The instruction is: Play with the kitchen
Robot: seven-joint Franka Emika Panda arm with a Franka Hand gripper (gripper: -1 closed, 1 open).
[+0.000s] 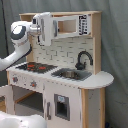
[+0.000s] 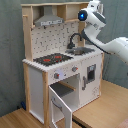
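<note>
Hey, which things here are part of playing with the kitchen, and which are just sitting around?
Part of the job:
- the kitchen, with its hob, faucet, sink, microwave, hood and the open lower door
- the gripper, up at the top shelf

Just around:
- the wooden tabletops
- the grey curtain behind
</note>
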